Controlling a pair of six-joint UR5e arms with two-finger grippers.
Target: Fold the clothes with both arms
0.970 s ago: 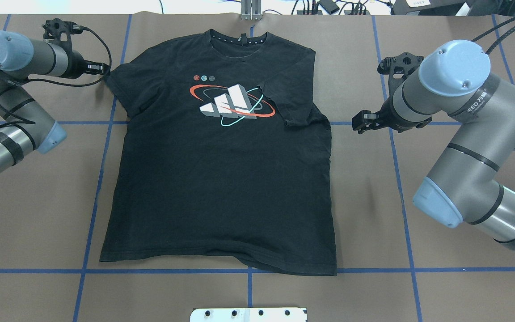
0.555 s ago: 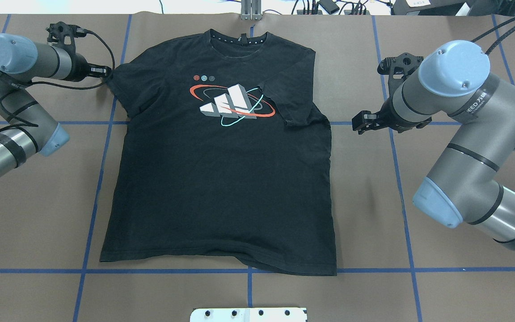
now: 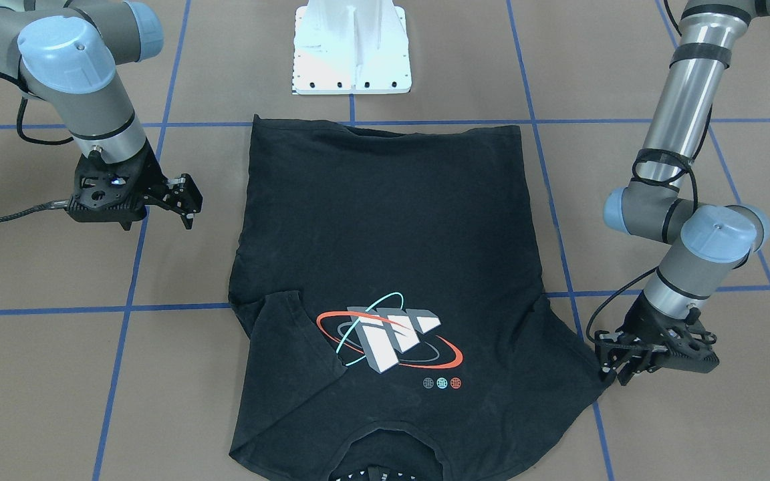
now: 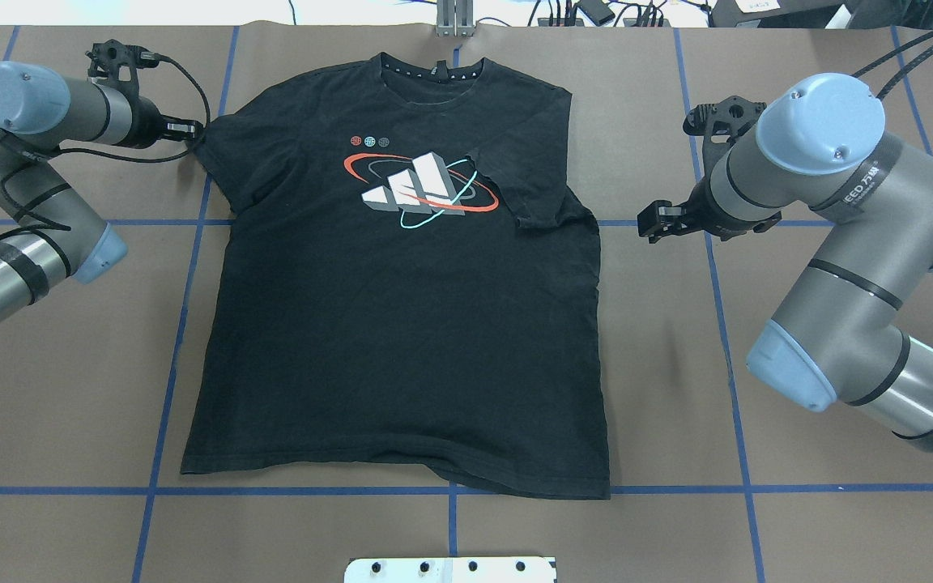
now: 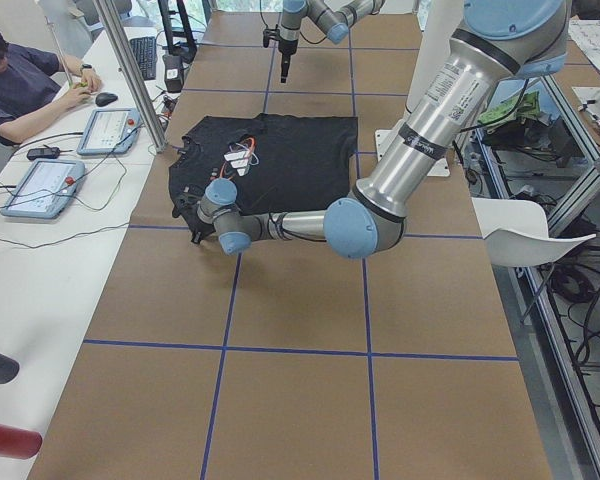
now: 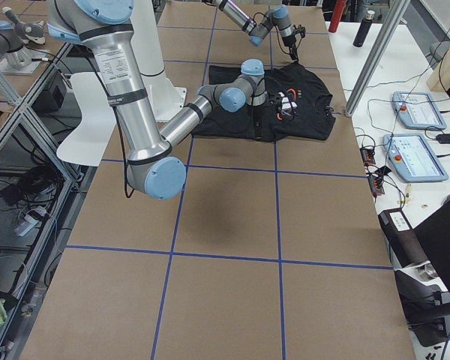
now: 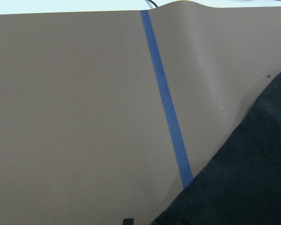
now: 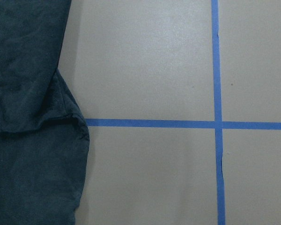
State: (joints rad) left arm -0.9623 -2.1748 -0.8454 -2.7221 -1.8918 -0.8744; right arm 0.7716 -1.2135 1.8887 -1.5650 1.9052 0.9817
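Note:
The black t-shirt lies flat, graphic up, collar at the table's far edge. It also shows in the front view. Its sleeve on the right arm's side is folded over onto the chest. My left gripper sits low at the tip of the other, spread sleeve. In the front view the left gripper looks open at that sleeve tip. The left wrist view shows the shirt's edge at lower right. My right gripper is open and empty, a short way off the shirt's side edge.
The white pedestal base stands at the table's near side behind the shirt's hem. Blue tape lines cross the brown table cover. An operator and tablets sit along the far edge. A metal post stands past the collar.
My left gripper has barely moved. The right arm and the shirt have not moved.

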